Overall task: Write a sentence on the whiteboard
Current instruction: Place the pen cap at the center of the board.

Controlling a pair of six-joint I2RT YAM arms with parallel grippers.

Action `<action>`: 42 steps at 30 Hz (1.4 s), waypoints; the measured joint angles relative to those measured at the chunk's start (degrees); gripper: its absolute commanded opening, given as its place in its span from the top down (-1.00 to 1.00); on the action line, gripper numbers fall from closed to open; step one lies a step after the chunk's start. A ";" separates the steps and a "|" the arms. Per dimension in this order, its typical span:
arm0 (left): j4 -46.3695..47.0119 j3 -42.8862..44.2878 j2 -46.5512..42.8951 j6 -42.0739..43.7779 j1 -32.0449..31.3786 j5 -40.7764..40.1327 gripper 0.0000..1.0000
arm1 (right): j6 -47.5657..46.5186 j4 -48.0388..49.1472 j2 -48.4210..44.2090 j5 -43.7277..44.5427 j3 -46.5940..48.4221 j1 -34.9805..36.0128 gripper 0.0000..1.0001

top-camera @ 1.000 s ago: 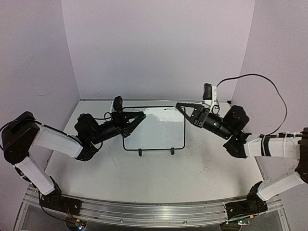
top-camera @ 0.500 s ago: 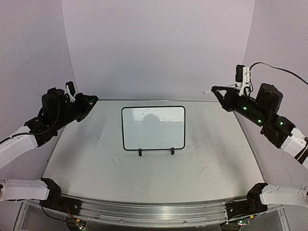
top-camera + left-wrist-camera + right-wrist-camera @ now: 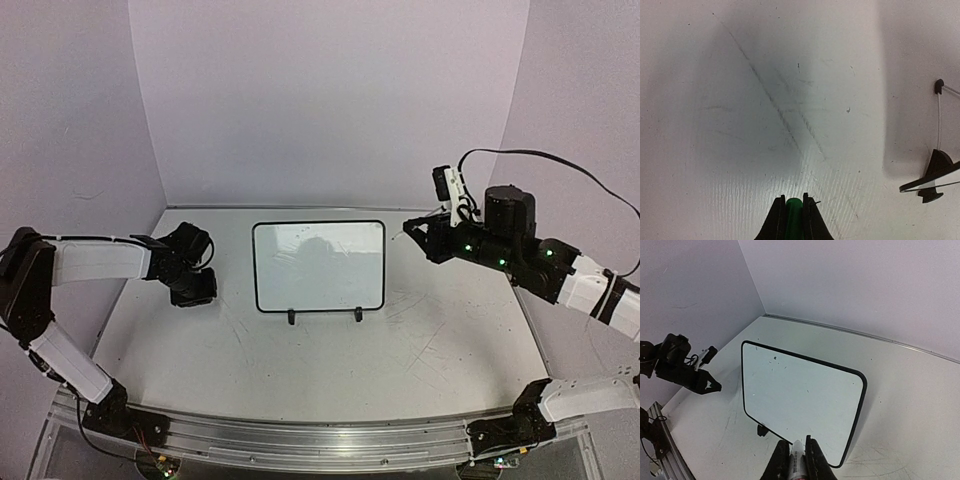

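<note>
Left pincer [image 3: 793,198]: clamped on a green rod [image 3: 793,220] that stands between its two black fingers. We cannot tell what kind of tool the rod is. The tips point down at the table.
Below the left pincer: scratched white tabletop [image 3: 765,100]. Long dark diagonal scores run away from the tips, with a soft shadow over them.
To the right of the left pincer: the whiteboard [image 3: 318,262], near but apart from it. One black foot [image 3: 939,162] and a curve of thin black frame show at the edge of the left wrist view.
Right pincer [image 3: 796,441]: clamped on a white marker [image 3: 798,462] with a red band on its barrel, and held up off the table.
Ahead of and below the right pincer: the whiteboard again, with a thin black frame and rounded corners. Its nearest edge sits just past the marker's tip in the wrist view. From overhead, this pincer hangs beside the board's right edge without touching it.
Writing on the board: we can read no word. There are a few small dark specks [image 3: 774,359] toward its far-left corner, and a grey reflection crosses the middle in the overhead view.
Labels: the print on the marker's band is too small for us to read.
Behind the right pincer: green lights [image 3: 468,243] glow along the black arm, and a black cable [image 3: 540,157] loops above it.
</note>
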 measured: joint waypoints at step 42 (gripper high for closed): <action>2.32 0.97 11.35 5.92 0.77 -3.33 0.10 | 0.47 5.78 -1.81 -0.27 -4.99 0.03 1.00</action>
